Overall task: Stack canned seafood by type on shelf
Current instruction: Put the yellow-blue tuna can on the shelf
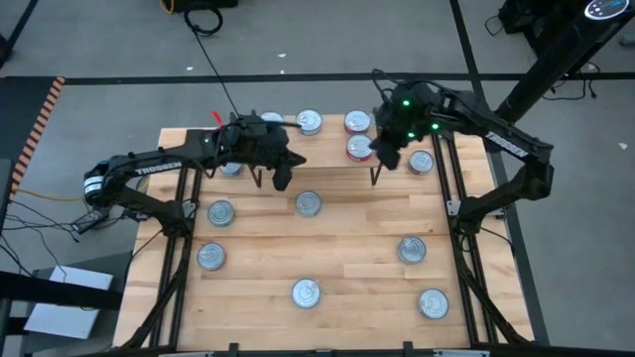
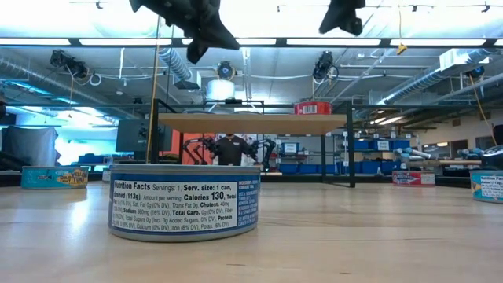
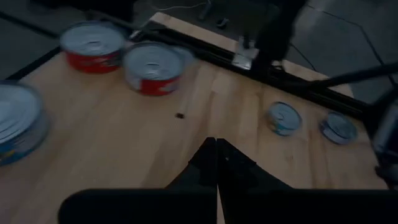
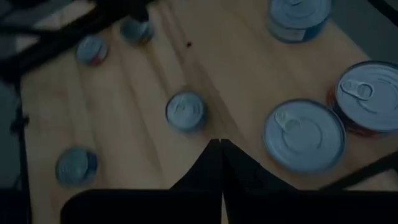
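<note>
Right, your readout runs from the front edge to the back:
Front tins: three tins lie nearest you on the table (image 1: pixel 347 238), one at the front centre (image 1: pixel 306 293), one at the front right corner (image 1: pixel 433 302) and one further in on the right (image 1: pixel 412 250).
Left-side tins: two more sit along the left edge, (image 1: pixel 211 257) and (image 1: pixel 220 212).
Centre tin: a blue-labelled tin (image 1: pixel 309 203) stands alone mid-table, and in the low view the front centre tin hides it.
Shelf: the light-wood shelf (image 2: pixel 251 123) stands at the back of the table, with both arms above it.
Tins on shelf: you can see a red-labelled tin (image 1: pixel 359 148) on the board, another red one (image 1: pixel 357 121) behind it, a silver-topped one (image 1: pixel 309 121) at the back centre and one (image 1: pixel 421 162) at the left end.
Left gripper: your left gripper (image 1: pixel 282 171) hangs over the shelf's left half, fingers (image 3: pixel 214 163) pressed together, holding nothing.
Right gripper: your right gripper (image 1: pixel 389 151) hangs over the shelf's right part just beside the red tin, fingers (image 4: pixel 219 158) closed and empty.
</note>
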`<action>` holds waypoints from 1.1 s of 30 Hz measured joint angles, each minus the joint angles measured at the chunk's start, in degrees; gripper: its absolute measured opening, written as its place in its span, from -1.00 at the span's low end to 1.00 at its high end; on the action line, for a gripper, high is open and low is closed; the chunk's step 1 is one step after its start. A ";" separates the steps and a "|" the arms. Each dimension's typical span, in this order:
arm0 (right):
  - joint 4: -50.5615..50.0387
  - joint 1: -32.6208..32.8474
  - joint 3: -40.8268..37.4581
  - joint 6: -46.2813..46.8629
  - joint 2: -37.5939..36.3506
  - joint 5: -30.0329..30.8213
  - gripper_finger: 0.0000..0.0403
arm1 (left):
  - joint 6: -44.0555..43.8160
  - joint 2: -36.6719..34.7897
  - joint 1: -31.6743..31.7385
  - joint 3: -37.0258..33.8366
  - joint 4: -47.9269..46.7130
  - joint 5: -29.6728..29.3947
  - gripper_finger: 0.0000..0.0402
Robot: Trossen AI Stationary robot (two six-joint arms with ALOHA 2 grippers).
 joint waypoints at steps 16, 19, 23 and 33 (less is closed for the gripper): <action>-0.45 5.71 -15.37 -0.31 -17.82 -14.86 -0.98 | -1.61 -0.17 -9.80 0.01 0.35 -7.06 -1.00; 3.00 10.22 -20.75 8.67 -20.87 -10.03 -0.98 | -1.55 -0.17 -9.55 0.02 0.45 -6.84 -1.00; 9.51 18.49 -28.43 21.84 -23.54 -0.30 -0.98 | 1.48 -0.17 -8.13 0.01 -0.50 -0.35 -1.00; 17.01 37.03 -39.86 46.51 -20.48 16.28 -0.98 | 7.80 -0.15 -7.74 0.02 -8.01 7.68 -0.99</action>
